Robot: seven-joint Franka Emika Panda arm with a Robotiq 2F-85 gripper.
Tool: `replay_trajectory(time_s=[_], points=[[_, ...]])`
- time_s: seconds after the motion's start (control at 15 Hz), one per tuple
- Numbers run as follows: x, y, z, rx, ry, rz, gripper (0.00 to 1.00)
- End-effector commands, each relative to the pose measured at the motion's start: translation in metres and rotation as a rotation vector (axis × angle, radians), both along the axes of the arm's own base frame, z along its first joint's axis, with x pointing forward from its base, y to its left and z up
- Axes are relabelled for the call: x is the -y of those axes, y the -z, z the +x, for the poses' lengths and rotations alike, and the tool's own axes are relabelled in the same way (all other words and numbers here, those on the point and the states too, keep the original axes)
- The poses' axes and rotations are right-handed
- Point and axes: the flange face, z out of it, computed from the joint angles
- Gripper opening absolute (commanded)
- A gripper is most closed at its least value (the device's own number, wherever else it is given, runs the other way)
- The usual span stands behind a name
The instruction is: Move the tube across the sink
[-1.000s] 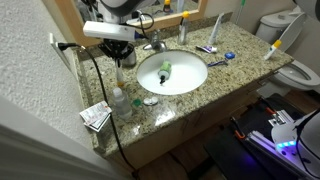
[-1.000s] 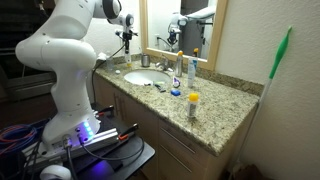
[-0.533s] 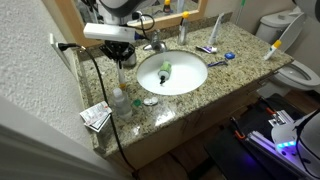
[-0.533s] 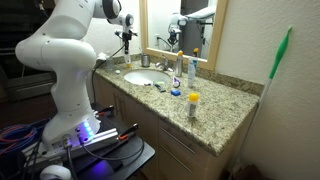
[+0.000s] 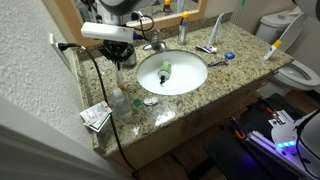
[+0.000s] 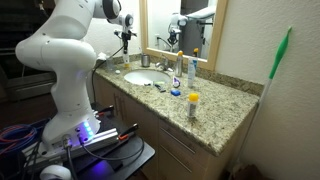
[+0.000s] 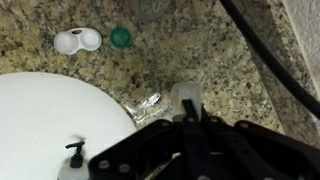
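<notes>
My gripper [image 7: 188,108] hangs above the granite counter beside the white sink [image 7: 50,120]. Its dark fingers are shut close together. The tube [image 7: 182,94] shows at the fingertips as a whitish shape with glare on the counter to its left, and it looks held in the jaws. In both exterior views the gripper [image 5: 119,55] [image 6: 127,42] is raised over the counter at one side of the sink [image 5: 198,66] [image 6: 140,77], close to the wall. The tube can be seen there, hanging from the fingers.
A white contact lens case [image 7: 77,40] and a green cap [image 7: 121,37] lie on the counter. A black cable [image 7: 265,50] runs by the wall. Bottles [image 5: 118,98], a packet [image 5: 96,116], the faucet [image 5: 155,42] and small toiletries [image 5: 210,50] surround the sink. A green item [image 5: 165,70] lies in the basin.
</notes>
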Motion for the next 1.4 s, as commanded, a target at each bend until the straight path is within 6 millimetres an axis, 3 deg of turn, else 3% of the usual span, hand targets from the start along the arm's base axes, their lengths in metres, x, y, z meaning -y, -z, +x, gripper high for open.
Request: replay_trajectory(time_s=[0.0,0.53,0.6,0.8,1.0,1.07,1.2,1.33], points=[[0.000,0.000,0.000,-0.001,0.000,0.001,0.04],[-0.001,0.000,0.000,-0.001,0.000,0.002,0.01],[-0.001,0.015,0.003,-0.007,0.010,-0.009,0.01],[-0.005,0.031,0.003,0.025,0.022,-0.024,0.01],[-0.009,0.030,0.001,0.041,0.035,-0.029,0.01],[-0.010,0.029,-0.002,0.044,0.045,-0.041,0.29],[-0.011,0.027,-0.009,0.046,0.052,-0.073,0.36],[-0.011,0.023,-0.016,0.060,0.053,-0.095,0.50]])
